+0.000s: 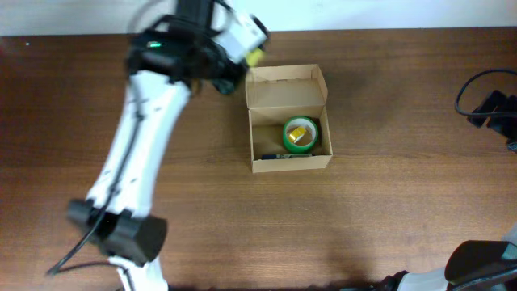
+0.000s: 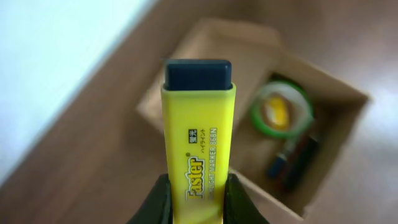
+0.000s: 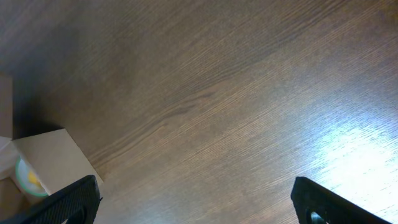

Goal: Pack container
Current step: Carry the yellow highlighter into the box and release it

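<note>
The container is a tan cardboard box at the table's middle, with its flap lid open at the back. Inside lie a green tape roll and a dark blue marker along the front wall. My left gripper hovers just off the box's back left corner and is shut on a yellow highlighter. In the left wrist view, the gripper holds the dark-capped highlighter upright above the box, with the roll and markers below. My right gripper is open and empty.
The right arm sits at the far right edge with a black cable. In the right wrist view there is bare wood and a corner of the box at the left. A white wall runs behind the table's back edge.
</note>
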Controlling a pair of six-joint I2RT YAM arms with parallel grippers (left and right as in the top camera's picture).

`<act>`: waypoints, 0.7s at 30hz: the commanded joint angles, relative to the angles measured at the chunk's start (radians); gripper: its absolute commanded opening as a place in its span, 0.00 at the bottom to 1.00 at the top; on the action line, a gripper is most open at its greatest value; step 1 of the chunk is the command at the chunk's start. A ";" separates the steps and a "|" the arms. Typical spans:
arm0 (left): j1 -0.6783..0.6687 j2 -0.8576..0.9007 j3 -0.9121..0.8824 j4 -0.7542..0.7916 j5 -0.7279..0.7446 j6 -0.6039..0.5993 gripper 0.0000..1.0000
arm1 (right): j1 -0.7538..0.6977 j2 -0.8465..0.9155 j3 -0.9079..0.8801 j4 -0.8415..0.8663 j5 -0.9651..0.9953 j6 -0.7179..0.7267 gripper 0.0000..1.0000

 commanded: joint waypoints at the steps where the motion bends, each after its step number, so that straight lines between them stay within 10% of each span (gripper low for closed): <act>1: -0.101 0.085 0.004 -0.032 -0.035 0.108 0.01 | -0.002 0.003 -0.004 -0.005 -0.010 0.012 0.99; 21: -0.362 0.278 0.003 -0.169 -0.304 0.305 0.01 | -0.002 0.003 -0.004 -0.018 -0.010 0.031 0.99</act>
